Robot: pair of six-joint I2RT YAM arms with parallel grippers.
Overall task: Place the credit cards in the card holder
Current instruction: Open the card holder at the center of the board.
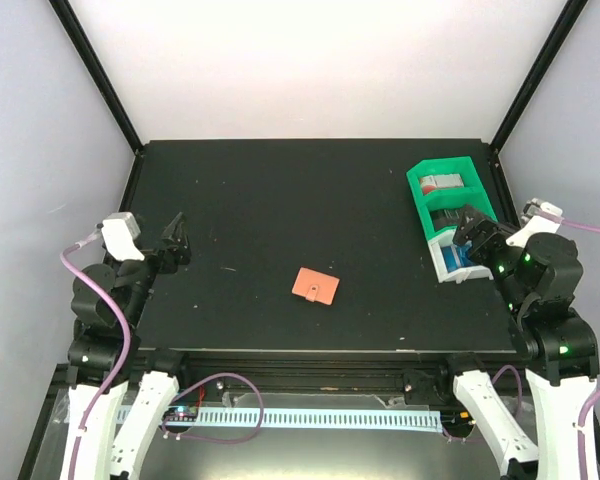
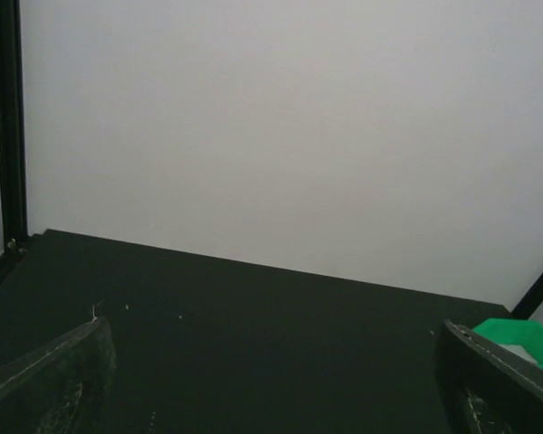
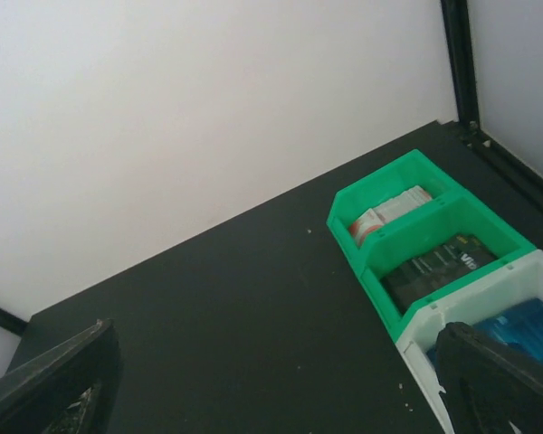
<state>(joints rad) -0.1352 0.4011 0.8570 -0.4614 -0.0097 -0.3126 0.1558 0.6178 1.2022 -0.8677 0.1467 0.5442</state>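
Where the black table (image 1: 280, 190) meets white walls (image 1: 310, 60) and black corner posts (image 1: 98, 75), one salmon card holder (image 1: 315, 286) lies flat near the front centre, apart from everything else. One green-and-white tray (image 3: 416, 226) at the right has three compartments, holding red-and-white cards (image 3: 394, 208), a dark card (image 3: 439, 267) lettered "Vis" and a blue card (image 3: 525, 325). The left gripper (image 1: 177, 238) and right gripper (image 1: 470, 232) both gape wide, holding nothing.

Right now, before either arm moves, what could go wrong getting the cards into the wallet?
The credit cards lie flat in walled compartments of the tray; the open right gripper may fail to get under one, or shove the tray. The card holder lies loose mid-table and looks shut; it could slide unless the left gripper steadies it.
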